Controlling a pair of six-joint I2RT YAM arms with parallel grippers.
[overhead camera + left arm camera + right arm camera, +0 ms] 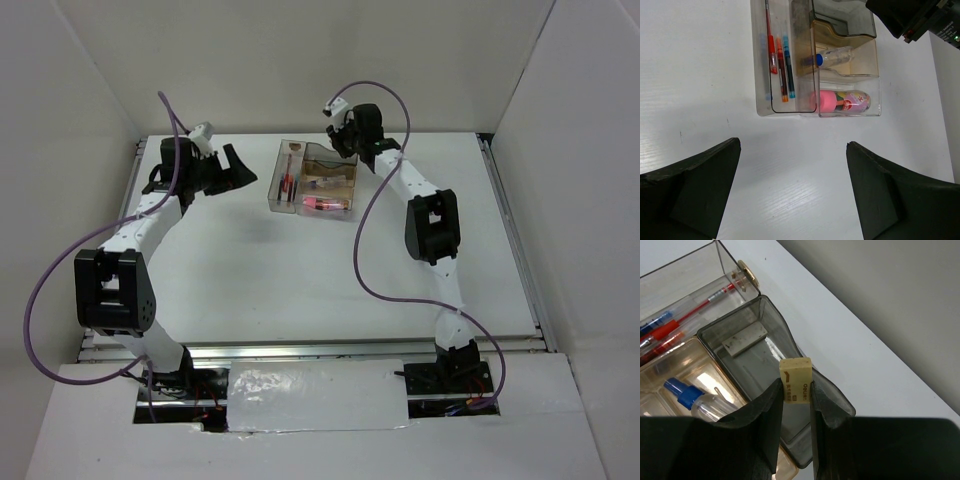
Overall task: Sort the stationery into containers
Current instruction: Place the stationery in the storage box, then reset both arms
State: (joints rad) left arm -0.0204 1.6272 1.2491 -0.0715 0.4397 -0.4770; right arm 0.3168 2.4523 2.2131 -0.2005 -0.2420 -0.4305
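Note:
The smoky organizer tray [272, 190] stands at the table's far middle; it also shows in the left wrist view [761, 100] and the right wrist view [775, 322]. Its long compartment holds red and blue pens [780, 60]. A pink tube [840, 101] lies in the clear compartment and a clear blue-capped bottle [832, 56] in the tan one. One beige block [744, 339] lies in the grey end compartment. My right gripper [796, 390] is shut on the other beige block [796, 380], held above that compartment. My left gripper [792, 145] is open and empty, left of the tray.
White walls enclose the table on three sides. The right arm [432, 225] reaches from the near edge to the tray's far right corner. The left arm [150, 215] runs along the left side.

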